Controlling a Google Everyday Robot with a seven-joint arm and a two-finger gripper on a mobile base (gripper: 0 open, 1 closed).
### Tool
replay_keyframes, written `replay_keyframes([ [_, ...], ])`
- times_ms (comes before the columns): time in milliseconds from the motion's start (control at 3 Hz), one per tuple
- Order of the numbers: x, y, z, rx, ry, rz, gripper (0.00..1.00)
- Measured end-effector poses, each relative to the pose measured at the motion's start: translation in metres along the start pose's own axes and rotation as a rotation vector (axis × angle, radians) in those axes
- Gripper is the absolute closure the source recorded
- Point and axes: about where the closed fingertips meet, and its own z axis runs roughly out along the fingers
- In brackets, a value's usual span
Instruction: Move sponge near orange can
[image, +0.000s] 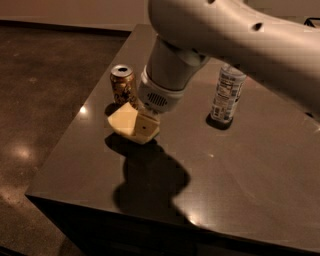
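Note:
The orange can (123, 86) stands upright on the dark table (235, 170), towards its left edge. The pale yellow sponge (121, 120) is just in front of and right of the can, tilted and held a little above the tabletop, with its shadow under it. My gripper (142, 131) comes down from the big white arm and is shut on the sponge's right end; one cream finger (146, 127) with a dark dot shows over the sponge. The sponge's far corner is close to the can's base; I cannot tell whether they touch.
A clear plastic water bottle (227, 94) with a printed label stands to the right, its top hidden behind my arm. The table's left edge (75, 127) and front edge (125, 212) drop to a brown floor (40, 90).

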Motion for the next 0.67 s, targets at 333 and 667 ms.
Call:
replay_keyframes([
  [333,-0.008,-0.02,0.018,-0.001,0.031,0.032,1.0],
  [667,-0.008,-0.033,0.027,0.014,0.052,0.069,0.83],
])
